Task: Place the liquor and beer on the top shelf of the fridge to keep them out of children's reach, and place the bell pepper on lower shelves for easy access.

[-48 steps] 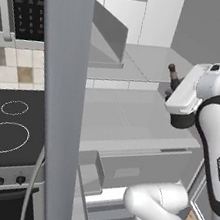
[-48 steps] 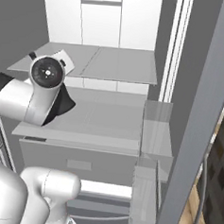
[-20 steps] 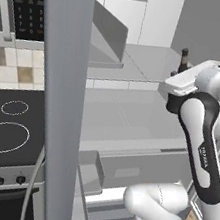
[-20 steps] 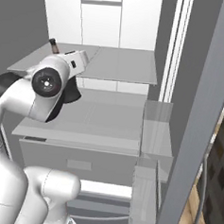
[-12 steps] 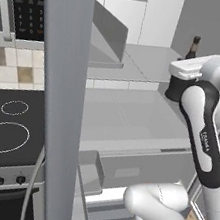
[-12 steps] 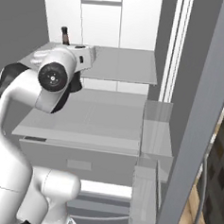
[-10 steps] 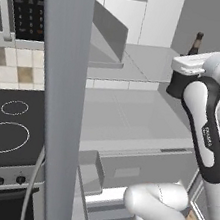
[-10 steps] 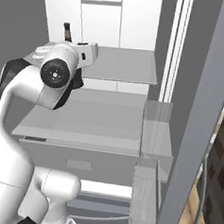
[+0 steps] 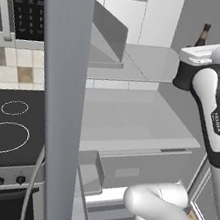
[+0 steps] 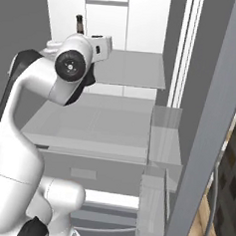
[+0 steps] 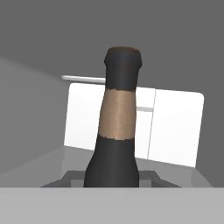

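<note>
- The arm has lifted over the last couple of seconds: earlier the hand sat low, in front of the middle shelf, and now it is up at the level of the top shelf [image 9: 155,61] of the fridge [image 10: 146,22].
- The liquor [image 11: 118,131] has come up with it. In the hand view its dark neck with the brownish band and dark stopper stands upright right in front of the camera, rising from between the finger tips.
- The hand [image 9: 201,55] is closed narrowly around the liquor bottle. The bottle's bulbous body is hidden behind the white wrist in both base views, so the grip itself shows best in the hand view.
- In the left base view only the bottle's neck pokes above the wrist at the far right, against the grey inner side wall. In the right base view the same neck shows at the upper left, above the round joint.
- The bottle looks to be in front of the top shelf, near the middle of its width; whether its base is higher than the glass yet I cannot tell.
- My reading is that the raise is done and the bottle has cleared the shelf edge, so what remains of this step is to carry it in over the top shelf, lower it, and let go.
- The tall neck stands well clear of the fridge's side walls.
- Beyond the bottle, the hand view shows the white cabinets past the shelf.
</note>
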Available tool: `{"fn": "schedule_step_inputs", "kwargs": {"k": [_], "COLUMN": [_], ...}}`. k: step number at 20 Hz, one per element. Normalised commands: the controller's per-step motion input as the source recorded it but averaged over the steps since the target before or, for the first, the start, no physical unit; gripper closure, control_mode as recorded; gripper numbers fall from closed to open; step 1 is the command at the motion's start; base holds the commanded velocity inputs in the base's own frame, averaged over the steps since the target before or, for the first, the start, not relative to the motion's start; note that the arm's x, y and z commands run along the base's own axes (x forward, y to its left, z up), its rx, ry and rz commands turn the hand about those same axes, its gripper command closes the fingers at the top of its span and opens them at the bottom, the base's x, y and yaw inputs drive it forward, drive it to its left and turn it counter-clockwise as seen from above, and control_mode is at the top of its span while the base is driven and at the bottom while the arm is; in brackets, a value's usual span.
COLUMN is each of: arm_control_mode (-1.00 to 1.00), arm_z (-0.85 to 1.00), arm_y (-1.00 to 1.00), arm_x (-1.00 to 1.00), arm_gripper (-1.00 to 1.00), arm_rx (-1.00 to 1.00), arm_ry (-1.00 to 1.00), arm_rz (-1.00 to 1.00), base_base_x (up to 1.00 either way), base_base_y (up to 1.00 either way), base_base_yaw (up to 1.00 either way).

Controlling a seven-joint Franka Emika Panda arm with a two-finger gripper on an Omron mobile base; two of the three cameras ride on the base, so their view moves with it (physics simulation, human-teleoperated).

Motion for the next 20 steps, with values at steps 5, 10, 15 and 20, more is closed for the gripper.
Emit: {"fn": "schedule_step_inputs", "kwargs": {"k": [5, 10, 15, 20], "arm_control_mode": [-1.0, -1.0, -1.0, -1.0], "arm_z": [0.0, -0.09, -0.16, -0.27], "arm_y": [-0.07, 0.0, 0.0, 0.0], "arm_x": [0.32, 0.34, 0.52, 0.62], "arm_gripper": [1.0, 1.0, 1.0, 1.0], "arm_rx": [0.0, 0.0, 0.0, 0.01], "arm_ry": [-0.03, -0.11, -0.05, 0.0], "arm_rz": [0.0, 0.0, 0.0, 0.0], "base_base_x": [0.0, 0.0, 0.0, 0.0], "base_base_y": [0.0, 0.0, 0.0, 0.0], "base_base_yaw": [0.0, 0.0, 0.0, 0.0]}}
